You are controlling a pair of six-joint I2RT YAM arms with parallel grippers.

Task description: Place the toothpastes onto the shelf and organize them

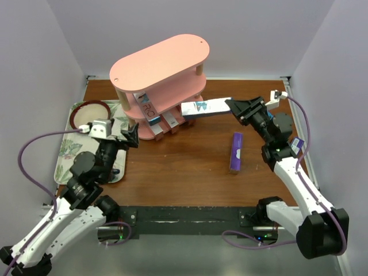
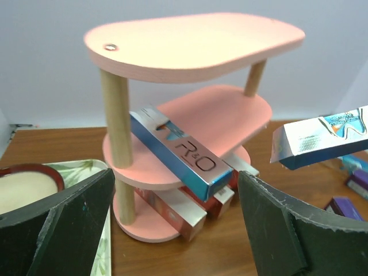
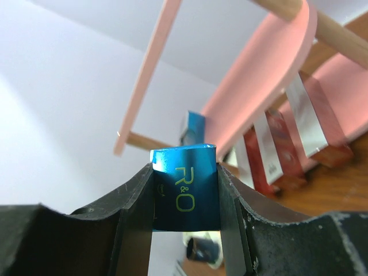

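The right gripper (image 1: 236, 107) is clamped tight on one end of a blue box (image 1: 202, 107), a finger flat on either side. The box juts straight out ahead of the fingers, glossy card with "R&O" on the near flap. Its far end is just beside the shelf (image 1: 161, 60); I cannot tell if they touch.

The shelf is three smooth pink oval boards on round pale wooden posts. The top board is bare. On the middle board lies one tilted box (image 2: 181, 152), shiny blue and silver, overhanging the edge. On the bottom board lie red boxes (image 2: 211, 201) with white and silver bands; I count three.

Below and behind the right gripper, toward its arm's base, one purple box (image 1: 236, 152) lies flat on the brown wood table (image 1: 184, 167).

The left gripper (image 1: 131, 136) is spread wide with nothing in it, the shelf straight ahead. At its left sit a floral tray (image 1: 66, 155) and a red-rimmed bowl (image 1: 89, 115). Far to its right, more box ends (image 2: 357, 165), teal and purple, are too cropped to count.
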